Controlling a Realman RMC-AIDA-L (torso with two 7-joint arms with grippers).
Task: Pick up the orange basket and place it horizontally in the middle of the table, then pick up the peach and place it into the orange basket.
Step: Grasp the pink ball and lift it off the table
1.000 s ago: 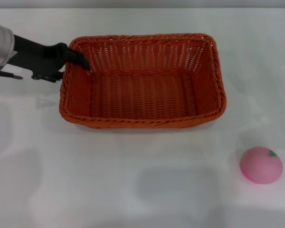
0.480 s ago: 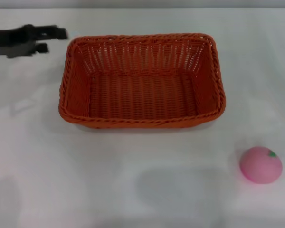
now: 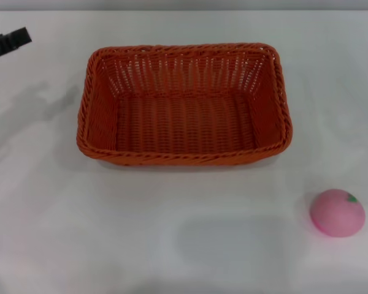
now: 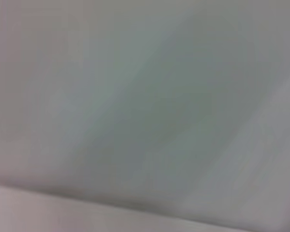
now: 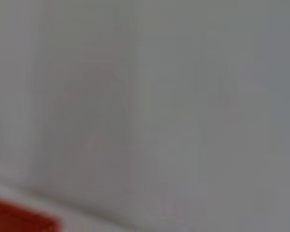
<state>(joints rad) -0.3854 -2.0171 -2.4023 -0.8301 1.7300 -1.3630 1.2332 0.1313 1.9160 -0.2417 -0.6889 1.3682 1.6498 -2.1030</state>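
The orange basket (image 3: pixel 184 104) lies lengthwise across the middle of the white table (image 3: pixel 110 233), open side up, with nothing in it. The pink peach (image 3: pixel 337 212) sits on the table at the near right, well apart from the basket. Only the black tip of my left gripper (image 3: pixel 7 43) shows at the far left edge of the head view, away from the basket and touching nothing. A blurred strip of the orange basket (image 5: pixel 19 217) shows in the right wrist view. My right gripper is out of view.
The left wrist view holds mostly blurred grey wall, with a strip of white table at the bottom. Nothing but the basket and the peach stands on the tabletop in the head view.
My left gripper has let go of the basket's left rim and pulled back to the left, almost out of the head view. The basket and peach have stayed put.
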